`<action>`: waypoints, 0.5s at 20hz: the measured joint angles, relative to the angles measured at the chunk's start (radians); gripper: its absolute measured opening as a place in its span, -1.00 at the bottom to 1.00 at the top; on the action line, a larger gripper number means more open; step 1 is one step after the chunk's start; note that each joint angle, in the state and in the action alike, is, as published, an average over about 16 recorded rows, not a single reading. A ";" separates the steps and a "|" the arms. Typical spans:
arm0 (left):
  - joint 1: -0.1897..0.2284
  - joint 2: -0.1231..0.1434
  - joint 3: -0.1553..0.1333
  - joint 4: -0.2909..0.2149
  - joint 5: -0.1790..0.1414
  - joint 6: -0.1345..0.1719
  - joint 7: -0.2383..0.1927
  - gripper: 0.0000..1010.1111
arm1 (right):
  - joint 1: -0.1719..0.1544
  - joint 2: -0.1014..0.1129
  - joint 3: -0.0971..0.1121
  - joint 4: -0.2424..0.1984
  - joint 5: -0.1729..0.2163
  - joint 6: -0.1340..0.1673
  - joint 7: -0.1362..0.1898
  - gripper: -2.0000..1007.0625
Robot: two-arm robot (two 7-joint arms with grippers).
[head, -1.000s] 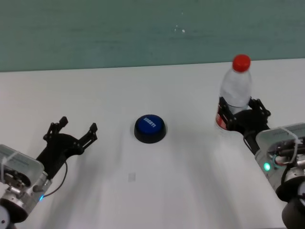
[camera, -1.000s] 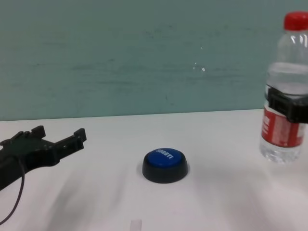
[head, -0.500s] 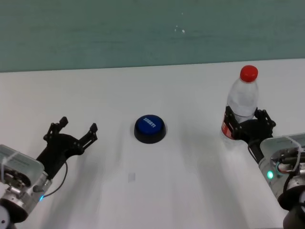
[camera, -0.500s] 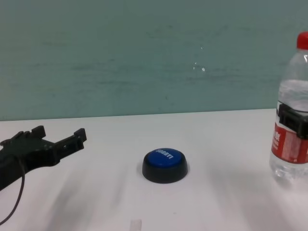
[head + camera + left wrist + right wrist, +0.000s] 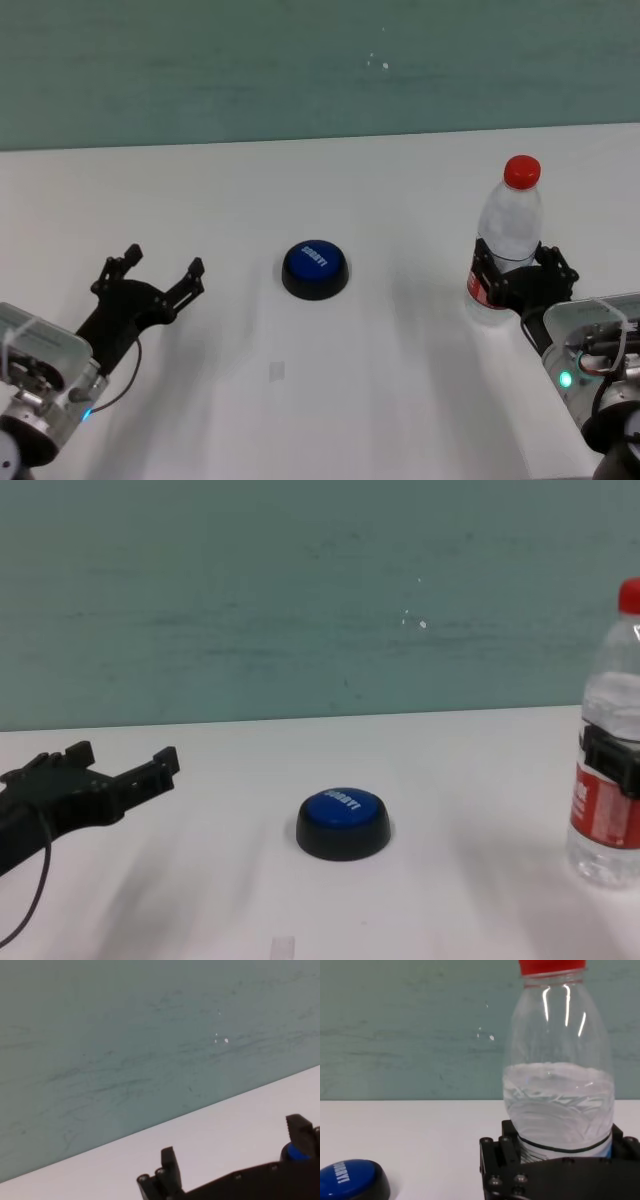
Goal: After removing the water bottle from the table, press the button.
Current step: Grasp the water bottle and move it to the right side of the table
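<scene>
Left gripper (image 5: 153, 281), near left, hangs unclenched over the table (image 5: 360, 400), idle. Right gripper (image 5: 522, 277), near right, is clamped around the water bottle (image 5: 508, 235), upright at the table's right side. The button (image 5: 314, 268) sits centre, uncovered. Judged step: bottle removal under way; next, carry it clear off the right edge, then press.
</scene>
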 joint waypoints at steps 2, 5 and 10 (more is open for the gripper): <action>0.000 0.000 0.000 0.000 0.000 0.000 0.000 0.99 | -0.002 -0.002 0.002 0.003 -0.005 0.000 -0.003 0.38; 0.000 0.000 0.000 0.000 0.000 0.000 0.000 0.99 | -0.005 -0.004 0.004 0.005 -0.011 0.001 -0.007 0.38; 0.000 0.000 0.000 0.000 0.000 0.000 0.000 0.99 | -0.007 -0.007 0.006 0.007 -0.018 0.001 -0.012 0.38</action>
